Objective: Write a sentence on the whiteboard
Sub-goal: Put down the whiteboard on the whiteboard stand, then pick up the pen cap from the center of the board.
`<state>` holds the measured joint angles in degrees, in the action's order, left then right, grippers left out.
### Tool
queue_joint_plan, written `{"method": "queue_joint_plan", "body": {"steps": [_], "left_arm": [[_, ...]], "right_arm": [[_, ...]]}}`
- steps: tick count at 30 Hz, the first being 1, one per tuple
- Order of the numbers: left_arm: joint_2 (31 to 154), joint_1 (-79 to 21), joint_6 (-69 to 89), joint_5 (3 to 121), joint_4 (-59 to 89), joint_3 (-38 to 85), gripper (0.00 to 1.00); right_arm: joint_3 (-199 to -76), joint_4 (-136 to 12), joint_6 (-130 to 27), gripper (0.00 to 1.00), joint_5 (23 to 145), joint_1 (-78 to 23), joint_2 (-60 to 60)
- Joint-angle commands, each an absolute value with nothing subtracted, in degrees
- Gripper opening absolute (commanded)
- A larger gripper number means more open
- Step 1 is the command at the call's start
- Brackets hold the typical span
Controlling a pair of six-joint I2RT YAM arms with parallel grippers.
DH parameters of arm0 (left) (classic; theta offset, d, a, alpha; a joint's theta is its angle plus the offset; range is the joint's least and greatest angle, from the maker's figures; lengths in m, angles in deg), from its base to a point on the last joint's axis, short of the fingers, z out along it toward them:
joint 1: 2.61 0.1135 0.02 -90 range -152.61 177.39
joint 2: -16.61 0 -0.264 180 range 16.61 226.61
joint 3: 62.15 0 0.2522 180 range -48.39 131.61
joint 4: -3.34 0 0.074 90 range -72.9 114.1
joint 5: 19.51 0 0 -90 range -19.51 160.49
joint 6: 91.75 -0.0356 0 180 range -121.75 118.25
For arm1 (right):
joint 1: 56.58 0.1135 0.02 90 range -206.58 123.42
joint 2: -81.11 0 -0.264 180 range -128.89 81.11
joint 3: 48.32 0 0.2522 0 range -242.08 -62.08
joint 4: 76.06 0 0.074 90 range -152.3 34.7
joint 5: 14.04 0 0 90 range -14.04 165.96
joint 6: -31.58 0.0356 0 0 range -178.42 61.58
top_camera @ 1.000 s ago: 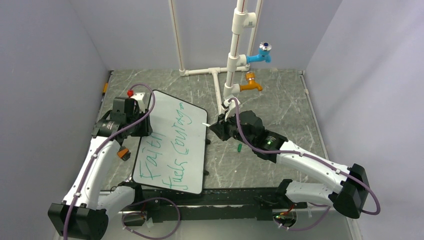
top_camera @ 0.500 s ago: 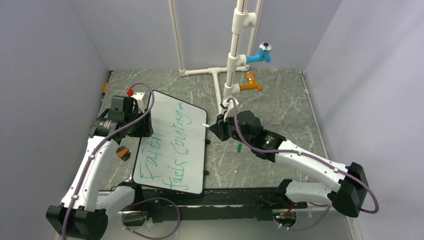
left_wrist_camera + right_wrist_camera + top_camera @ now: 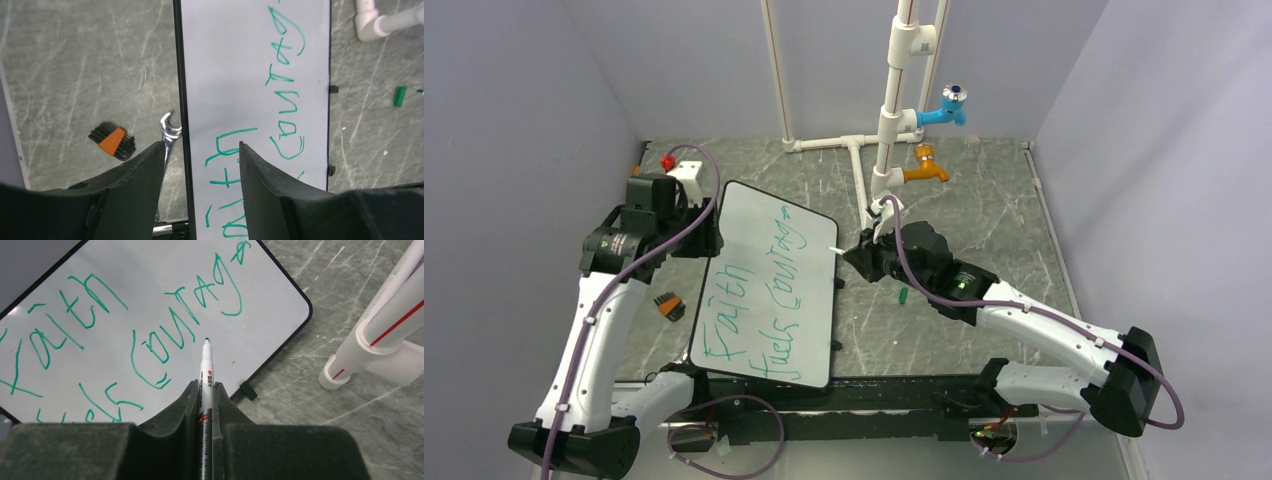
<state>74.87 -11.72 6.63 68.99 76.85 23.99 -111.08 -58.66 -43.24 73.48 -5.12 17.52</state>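
Observation:
The whiteboard (image 3: 796, 225) lies on the table at left of centre. The sentence (image 3: 759, 300) in green handwriting, two lines, reads about "Faith fuels courage". My left gripper (image 3: 699, 240) hovers over the board's far left edge. In the left wrist view my left gripper (image 3: 202, 147) is open and empty, its jaws straddling the black rim above the board (image 3: 240, 60) and the writing (image 3: 287, 95). My right gripper (image 3: 861, 255) is shut on a white marker (image 3: 206, 372), tip pointing at the board (image 3: 150, 270) beside the word "courage" (image 3: 195, 305), just off its right edge.
A green marker cap (image 3: 903, 295) lies right of the board. A black and orange hex key set (image 3: 667, 305) and a steel wrench (image 3: 169, 131) lie left of it. White pipes with a blue tap (image 3: 951, 105) and an orange tap (image 3: 927, 170) stand behind.
My left arm has lifted. The right arm and marker have not moved.

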Motion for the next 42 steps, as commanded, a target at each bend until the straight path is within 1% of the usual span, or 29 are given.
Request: {"method": "queue_joint_plan", "body": {"steps": [1,5,16,20,26,29,32,42], "left_arm": [[73.37,-11.93,5.33,70.35,78.43,29.67,0.59],[71.59,-12.02,4.7,67.93,78.08,31.01,0.62],[66.87,-13.62,4.63,59.7,74.5,30.63,0.61],[67.08,-15.64,5.54,55.79,71.04,28.83,0.62],[68.55,-22.42,7.46,53.3,63.23,25.0,0.63],[70.72,-27.86,8.51,53.56,60.03,23.76,0.64],[72.92,-33.63,9.26,57.05,57.38,23.02,0.65],[80.14,-48.11,14.17,64.37,46.97,18.37,0.66]], "right_arm": [[-113.08,-59.01,-43.47,0.0,73.51,-4.86,20.11],[-114.52,-57.38,-43.57,0.0,73.62,-4.89,20.9],[-118.17,-49.63,-42.97,0.0,73.75,-4.65,25.41],[-118.3,-45.78,-42.31,0.0,71.65,-4.37,28.83],[-118.19,-38.89,-40.75,0.0,65.54,-4.3,34.09],[-117.94,-35.39,-39.53,0.0,61.62,-4.25,36.19],[-117.44,-31.86,-37.72,0.0,56.95,-4.31,38.16],[-116.82,-21.69,-31.09,0.0,40.79,-4.34,42.42]]}}
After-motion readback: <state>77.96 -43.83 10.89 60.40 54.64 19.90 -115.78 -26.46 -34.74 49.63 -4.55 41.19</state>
